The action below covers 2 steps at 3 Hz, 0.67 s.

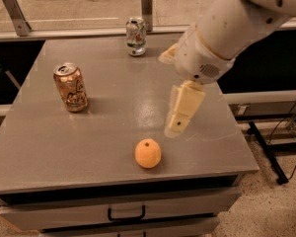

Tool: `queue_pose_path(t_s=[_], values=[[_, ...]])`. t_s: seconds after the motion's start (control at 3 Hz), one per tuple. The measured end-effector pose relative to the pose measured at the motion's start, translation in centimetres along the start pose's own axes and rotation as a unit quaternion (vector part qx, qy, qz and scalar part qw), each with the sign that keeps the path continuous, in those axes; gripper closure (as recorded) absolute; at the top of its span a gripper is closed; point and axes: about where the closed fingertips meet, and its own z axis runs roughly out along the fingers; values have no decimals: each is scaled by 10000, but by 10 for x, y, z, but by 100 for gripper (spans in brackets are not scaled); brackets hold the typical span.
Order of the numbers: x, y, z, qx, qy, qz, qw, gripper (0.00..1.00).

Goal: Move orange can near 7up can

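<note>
The orange can (70, 87), copper-orange with dark script and a silver top, stands upright on the left part of the grey table (113, 112). The 7up can (136, 36), silver-white with green and red marks, stands upright near the table's far edge, well apart from the orange can. My gripper (181, 113) hangs from the cream arm that reaches in from the upper right. It is above the table's right-middle, to the right of the orange can and in front of the 7up can, and it holds nothing.
A round orange fruit (148, 153) lies near the table's front edge, just left of and below the gripper. A drawer with a black handle (126, 214) sits under the tabletop. Metal posts (146, 1) and a rail run behind the table. Cables (281, 152) lie on the floor at right.
</note>
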Motion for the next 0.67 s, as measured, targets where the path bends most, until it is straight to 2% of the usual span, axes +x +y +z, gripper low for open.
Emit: queue_pose_path(t_s=[0.33, 0.67], values=[[-72, 1, 30, -160, -705, -352, 9968, 0], [-72, 1, 30, -160, -705, -352, 9968, 0]])
